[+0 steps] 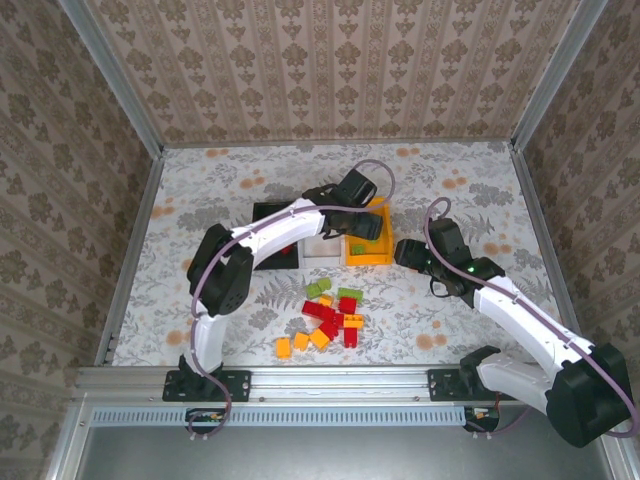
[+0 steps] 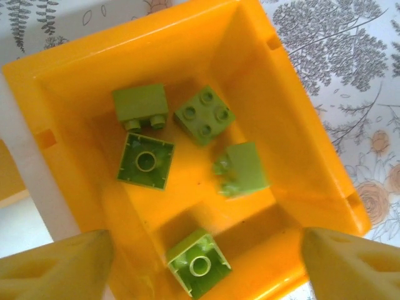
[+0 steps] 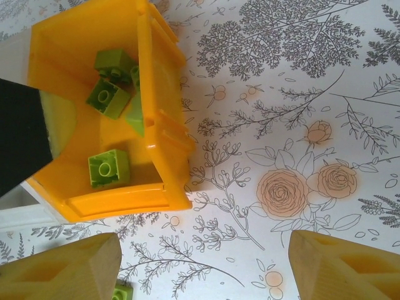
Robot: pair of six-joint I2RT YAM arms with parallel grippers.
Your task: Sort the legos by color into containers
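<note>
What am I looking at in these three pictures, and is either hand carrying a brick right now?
Two robot arms are bolted at the near edge of the table. The overhead picture looks down on both; the other two come from cameras on each wrist, so the pale wedges at the bottom are that hand's own fingers. The left hand hovers open over the orange bin, where five green bricks lie. The right hand is open too, above the table beside that bin. Neither holds anything. A pile of red, green and orange bricks waits near the arms.
</note>
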